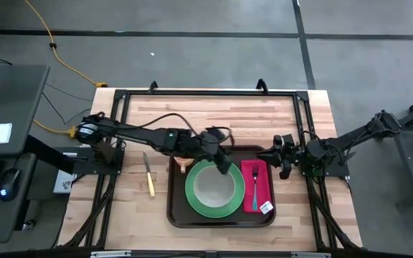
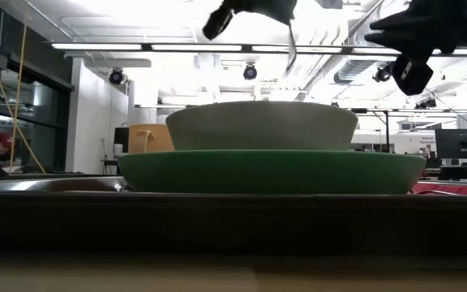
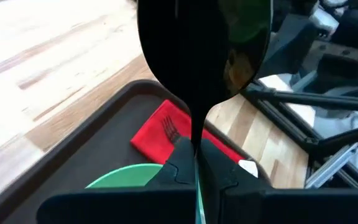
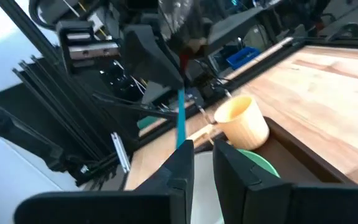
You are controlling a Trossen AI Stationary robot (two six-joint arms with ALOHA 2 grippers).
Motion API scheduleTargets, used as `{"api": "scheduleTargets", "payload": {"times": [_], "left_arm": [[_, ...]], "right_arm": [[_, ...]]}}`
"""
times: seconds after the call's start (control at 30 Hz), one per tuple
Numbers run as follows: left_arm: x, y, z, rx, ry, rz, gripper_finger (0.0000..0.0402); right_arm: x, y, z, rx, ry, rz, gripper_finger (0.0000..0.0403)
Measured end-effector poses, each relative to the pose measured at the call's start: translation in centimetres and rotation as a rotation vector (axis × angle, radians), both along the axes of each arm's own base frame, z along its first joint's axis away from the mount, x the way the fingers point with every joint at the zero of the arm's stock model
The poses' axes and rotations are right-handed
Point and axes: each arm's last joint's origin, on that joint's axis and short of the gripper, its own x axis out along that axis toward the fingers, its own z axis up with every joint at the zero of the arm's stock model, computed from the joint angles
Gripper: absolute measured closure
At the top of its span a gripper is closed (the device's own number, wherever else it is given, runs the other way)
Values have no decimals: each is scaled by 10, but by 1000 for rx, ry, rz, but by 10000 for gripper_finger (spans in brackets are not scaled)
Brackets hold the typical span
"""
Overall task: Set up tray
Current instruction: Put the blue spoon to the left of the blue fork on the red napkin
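Observation:
The dark-brown tray (image 1: pixel 221 218) lies on the wooden table. On it a green plate (image 1: pixel 192 195) carries a grey bowl (image 1: pixel 212 188). A red napkin (image 1: pixel 258 192) with a fork (image 1: pixel 254 179) lies to the plate's right, and a yellow cup (image 1: pixel 185 165) stands at the tray's far left corner. My left gripper (image 1: pixel 223 163) hovers over the plate's far edge, shut on a spoon (image 3: pixel 204 50). My right gripper (image 1: pixel 277 155) hovers just off the tray's far right corner, its fingers a narrow gap apart and holding nothing. My left gripper pinches the spoon's handle (image 3: pixel 196 140) between its two fingers, with the spoon's bowl (image 3: pixel 204 50) sticking up behind the fingers. The spoon's handle hangs below the gripper, lifted clear above the grey bowl (image 2: pixel 262 126).
A knife (image 1: pixel 149 179) with a yellow handle lies on the table to the left of the tray. A black frame (image 1: pixel 206 93) runs around the table's far and side edges. Bare wood shows beyond the tray's far side.

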Motion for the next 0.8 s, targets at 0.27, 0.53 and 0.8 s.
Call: {"api": "scheduleTargets", "payload": {"times": [0.27,0.53,0.8], "left_arm": [[43,11,6,30,-12,-106,372],[65,15,-4,29,36,-141,371],[70,19,-12,22,58,-141,371]], "right_arm": [[6,-5,2,32,-27,5,342],[7,-11,5,43,-63,12,318],[11,-19,2,63,-38,-22,292]]}}
